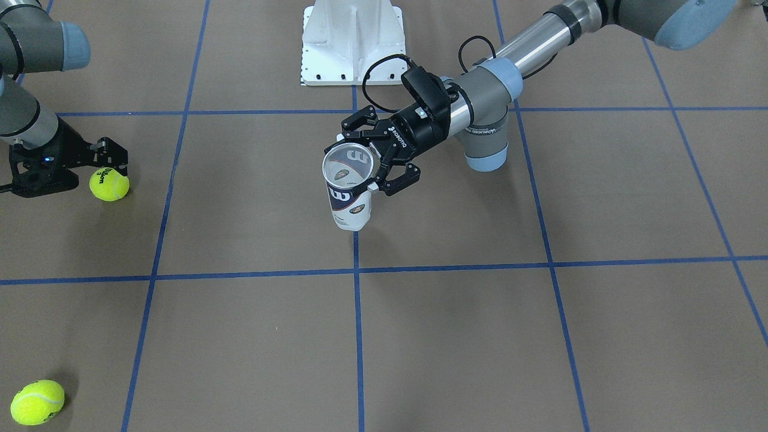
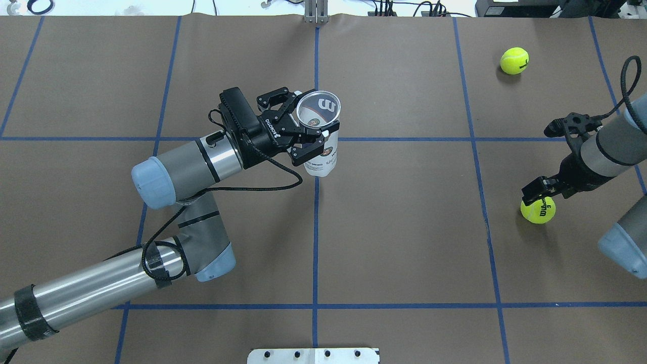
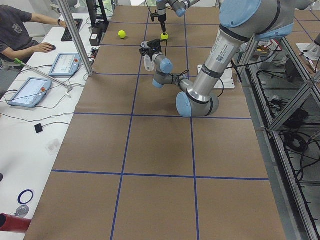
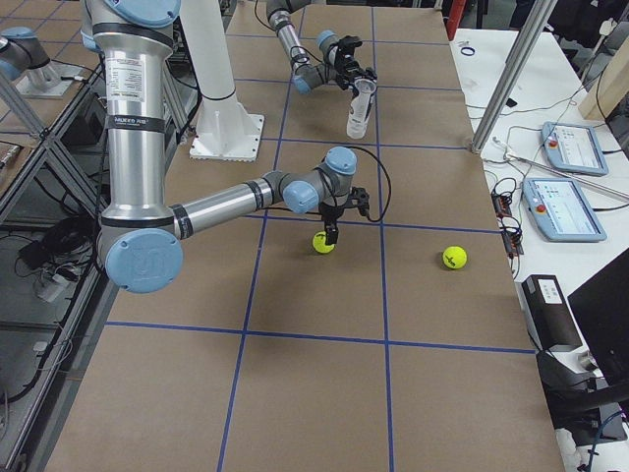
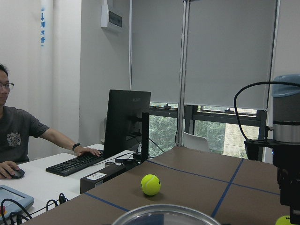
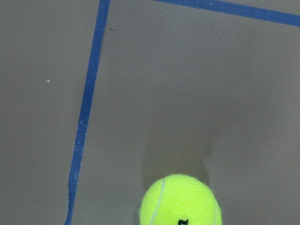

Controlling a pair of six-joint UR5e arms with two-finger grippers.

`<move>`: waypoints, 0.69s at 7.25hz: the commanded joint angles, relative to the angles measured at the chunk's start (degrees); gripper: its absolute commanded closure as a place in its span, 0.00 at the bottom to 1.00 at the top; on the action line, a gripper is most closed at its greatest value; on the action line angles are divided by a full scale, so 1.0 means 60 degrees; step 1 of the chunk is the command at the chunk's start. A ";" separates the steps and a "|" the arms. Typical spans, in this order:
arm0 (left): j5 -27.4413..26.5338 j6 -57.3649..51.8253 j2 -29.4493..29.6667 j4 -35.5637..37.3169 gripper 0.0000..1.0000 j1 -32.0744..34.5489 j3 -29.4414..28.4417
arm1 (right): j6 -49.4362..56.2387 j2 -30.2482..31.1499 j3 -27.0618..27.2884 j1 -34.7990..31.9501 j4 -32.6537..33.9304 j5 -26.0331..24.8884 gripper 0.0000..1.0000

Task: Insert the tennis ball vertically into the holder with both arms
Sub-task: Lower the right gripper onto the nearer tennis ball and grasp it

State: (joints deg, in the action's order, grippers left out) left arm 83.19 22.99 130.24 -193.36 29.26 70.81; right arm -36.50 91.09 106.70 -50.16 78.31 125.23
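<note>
Overhead exterior is showing the left gripper (image 2: 312, 124) clamping the holder (image 2: 321, 161) upright in the middle of the table (image 2: 404, 227), mouth up. The right gripper (image 2: 540, 194) is hanging over a ball (image 2: 539, 211) toward the right edge; it is not gripping. Centring squarely over the mouth is mattering most, and open room is lying between them.

Can (image 2: 319, 136): clear, navy-and-white label, upright, mouth open, central.
Ball (image 2: 538, 210): yellow, black print, lying at robot's right.

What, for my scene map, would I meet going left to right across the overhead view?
holder → far ball → near ball. The arms and the white base are left out because they overlap these in left-to-right span.
</note>
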 commanded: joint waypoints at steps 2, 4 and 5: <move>-0.0007 0.0007 -0.0012 0.0000 0.22 -0.0029 0.0005 | -0.0083 -0.0006 -0.0146 0.0346 -0.0015 -0.0290 0.00; 0.0007 0.0021 -0.0012 0.0000 0.22 -0.0043 0.0005 | -0.0069 -0.0036 -0.0191 0.0449 -0.0015 -0.0377 0.00; -0.0007 0.0021 -0.0012 0.0000 0.22 -0.0043 0.0005 | -0.0069 -0.0079 -0.0249 0.0551 -0.0015 -0.0436 0.01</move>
State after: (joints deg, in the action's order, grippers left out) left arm 83.18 23.09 130.17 -193.36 29.03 70.84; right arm -36.94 90.86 105.52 -47.49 78.22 123.04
